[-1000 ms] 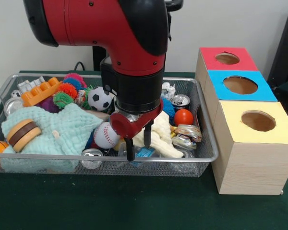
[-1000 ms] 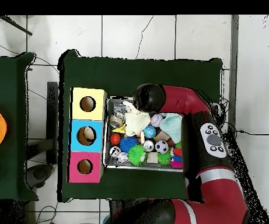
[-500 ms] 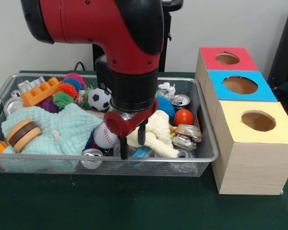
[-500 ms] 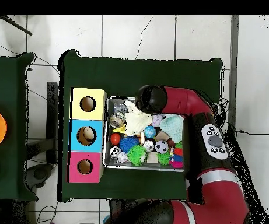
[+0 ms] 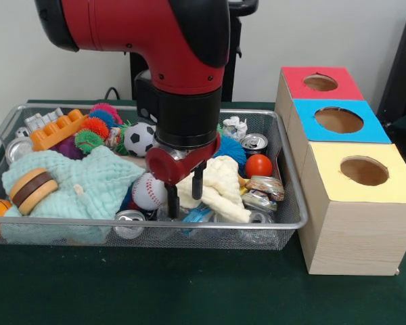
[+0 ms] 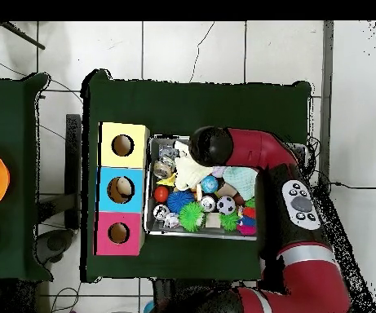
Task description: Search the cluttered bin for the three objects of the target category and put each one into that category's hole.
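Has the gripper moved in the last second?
Yes. The gripper has shifted back from the basket's front rim, still open over the baseball.

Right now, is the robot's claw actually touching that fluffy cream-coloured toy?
Cannot tell. In the front view the gripper overlaps the cream toy, showing neither contact nor gap; overhead, the arm hides it.

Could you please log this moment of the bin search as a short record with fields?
gripper: open, empty, fingers down by the cream cloth
bin: wire basket, cluttered
balls in view: baseball, soccer ball, red ball
cans: crushed can, upright can
boxes: red, blue, yellow, one hole each
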Robot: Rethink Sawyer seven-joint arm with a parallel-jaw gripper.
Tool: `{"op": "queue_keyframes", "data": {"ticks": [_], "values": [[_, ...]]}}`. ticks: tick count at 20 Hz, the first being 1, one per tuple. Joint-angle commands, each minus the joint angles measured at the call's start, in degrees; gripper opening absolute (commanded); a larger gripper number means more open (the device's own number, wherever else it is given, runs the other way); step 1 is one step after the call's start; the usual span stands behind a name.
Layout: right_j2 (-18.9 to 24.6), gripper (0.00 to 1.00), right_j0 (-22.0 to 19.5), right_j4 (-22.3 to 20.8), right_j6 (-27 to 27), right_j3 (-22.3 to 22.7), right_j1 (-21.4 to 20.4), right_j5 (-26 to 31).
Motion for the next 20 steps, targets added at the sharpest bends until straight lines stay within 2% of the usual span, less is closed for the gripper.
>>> {"op": "queue_keyframes", "data": {"ticks": [1,5,10,15,20], "values": [[-0.4,1.0,-0.9,-2.3,10.2,7.5,2.0,-5.5],[-0.3,1.0,-1.1,-2.6,10.7,8.1,4.1,-9.4],[1.3,1.0,-1.6,-2.3,9.4,5.6,9.2,-12.8],[1.2,1.0,-1.7,-2.5,10.0,6.1,9.7,-14.9],[1.7,1.0,-2.1,-2.6,9.1,5.1,10.8,-14.7]]}}
